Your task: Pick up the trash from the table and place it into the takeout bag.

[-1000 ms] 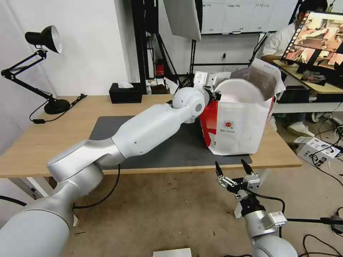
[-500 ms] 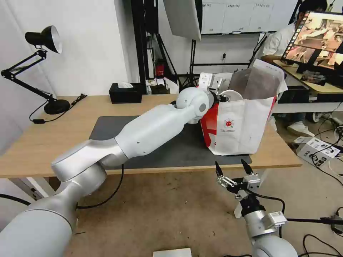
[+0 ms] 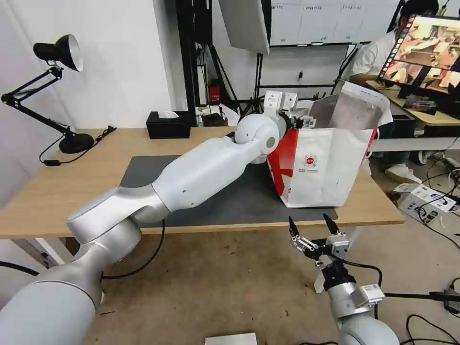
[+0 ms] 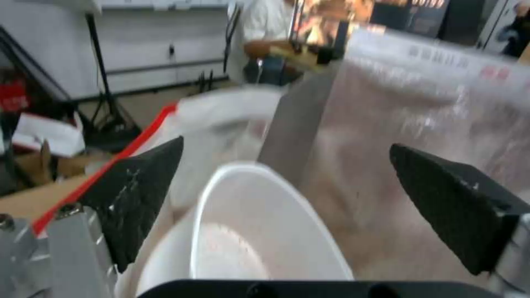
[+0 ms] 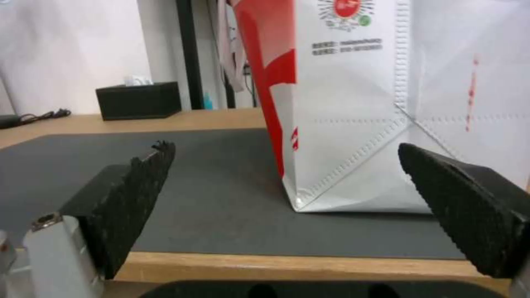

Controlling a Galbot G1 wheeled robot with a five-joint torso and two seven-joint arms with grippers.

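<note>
Left pincer [image 4: 284, 198], fingers spread wide and empty, directly above the white round bowl [image 4: 248, 231] inside the boxy white-and-red foil-lined takeout bag [image 3: 326, 163] at the counter's [image 3: 57, 191] right end.

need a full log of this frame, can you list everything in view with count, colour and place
takeout bag: 1, white and red with foil lining, upright on the mat's right end
bowl: 1, white, inside the bag below the left gripper
table: 1, light wood
mat: 1, dark grey, on the table's middle
tissue box: 1, black, far edge of the table
desk lamp: 1, black, table's far left corner
left gripper: 1, black fingers spread, at the bag's mouth, holding nothing
right gripper: 1, black fingers spread, idle below the table's near edge
</note>
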